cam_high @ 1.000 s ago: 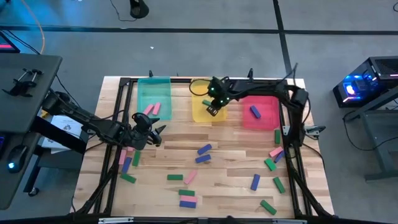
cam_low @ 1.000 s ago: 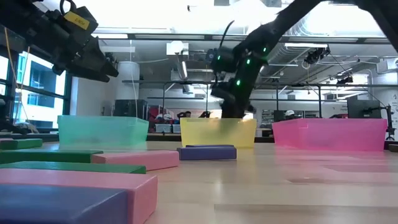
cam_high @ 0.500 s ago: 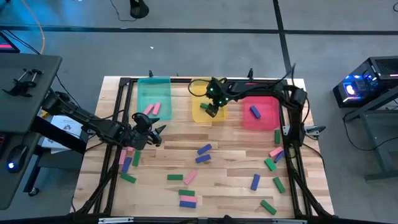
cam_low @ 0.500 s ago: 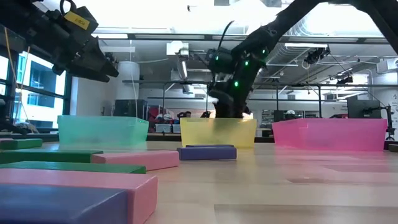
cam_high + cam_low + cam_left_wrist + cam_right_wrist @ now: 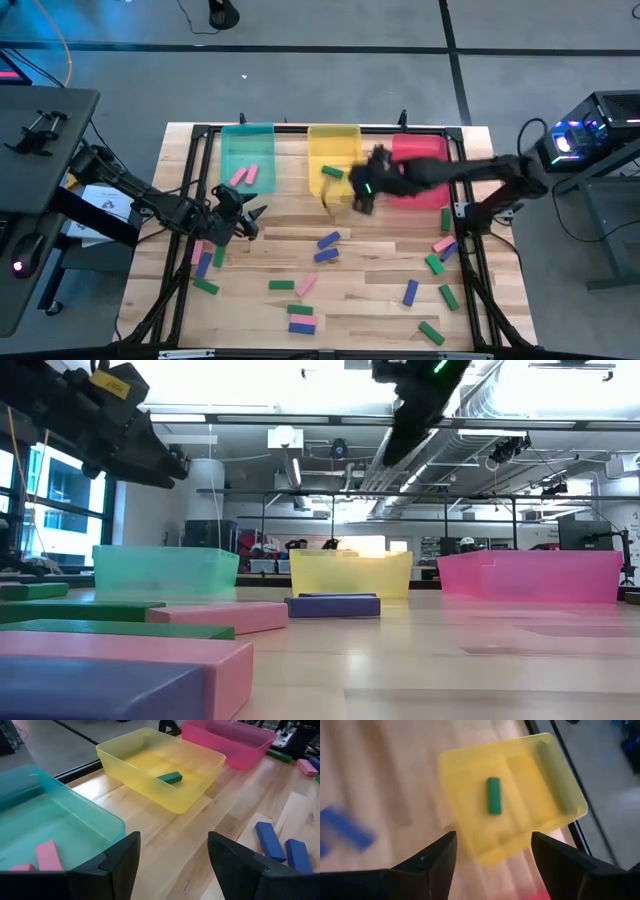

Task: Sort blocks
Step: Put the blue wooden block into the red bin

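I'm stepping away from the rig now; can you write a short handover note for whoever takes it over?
Right gripper: open, empty, above the table beside the translucent yellow tray.
Left gripper: open, empty, hovering near the translucent teal tray.
Done: one small green block lies in the yellow tray, two pink blocks in the teal one.
Left: many pink, green and blue blocks lie loose on the wooden table.
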Motion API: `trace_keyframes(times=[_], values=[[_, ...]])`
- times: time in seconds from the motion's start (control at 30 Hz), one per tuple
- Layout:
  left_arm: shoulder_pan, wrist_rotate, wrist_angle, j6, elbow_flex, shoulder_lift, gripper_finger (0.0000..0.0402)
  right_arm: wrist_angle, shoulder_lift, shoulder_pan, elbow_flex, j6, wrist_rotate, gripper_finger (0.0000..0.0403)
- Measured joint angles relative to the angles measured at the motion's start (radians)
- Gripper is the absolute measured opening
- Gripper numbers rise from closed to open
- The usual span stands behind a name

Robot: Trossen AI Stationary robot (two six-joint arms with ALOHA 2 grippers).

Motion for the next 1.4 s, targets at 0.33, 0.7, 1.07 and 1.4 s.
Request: trace_keyframes(times=[0.33,0.7,1.07,1.4], values=[[-0.023,-0.041,0.026,0.0,0.0,0.078,0.022,-0.325,-0.034,0.472,0.0,0.366,0.096,0.0238],[-0.022,-0.048,0.091,0.01,0.0,0.174,0.022,-0.375,-0.089,0.672,-0.18,0.726,-0.011,0.0238],[-0.022,-0.075,0.134,0.022,0.0,0.182,0.022,0.257,-0.117,0.686,-0.577,0.656,-0.541,0.0232],[0.0,-0.113,0.213,0.123,0.001,0.181,0.022,0.311,-0.032,0.744,-0.588,0.307,-0.523,0.0212]])
